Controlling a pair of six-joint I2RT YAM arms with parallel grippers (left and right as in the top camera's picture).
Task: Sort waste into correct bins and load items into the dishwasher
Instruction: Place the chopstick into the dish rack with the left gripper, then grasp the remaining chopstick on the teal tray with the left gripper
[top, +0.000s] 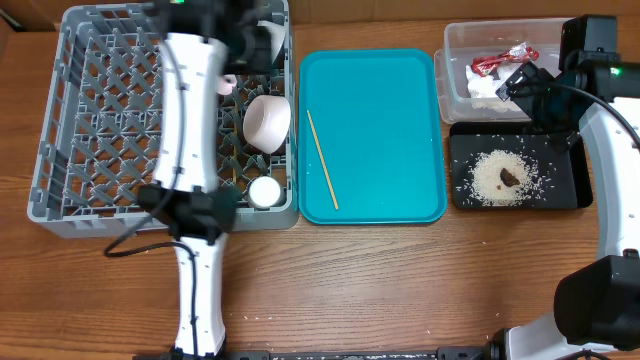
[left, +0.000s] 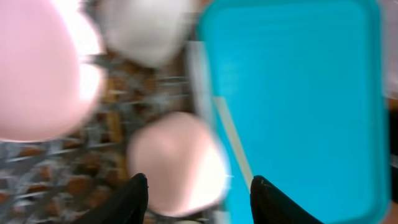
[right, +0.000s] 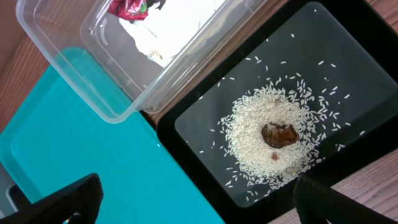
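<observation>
left gripper (left: 199, 185) gapes empty over the rack (top: 95, 110) — right gripper (right: 198, 182) likewise by rice (right: 249, 152)

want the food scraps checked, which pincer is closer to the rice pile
Right. The right pincer hangs where the clear tub meets the black tray, right beside the rice. The left pincer is far across, over the dish rack beyond the teal tray.

Left arm (top: 188, 110) white; its joints (top: 195, 208) and hand (left: 199, 180) black.
</observation>
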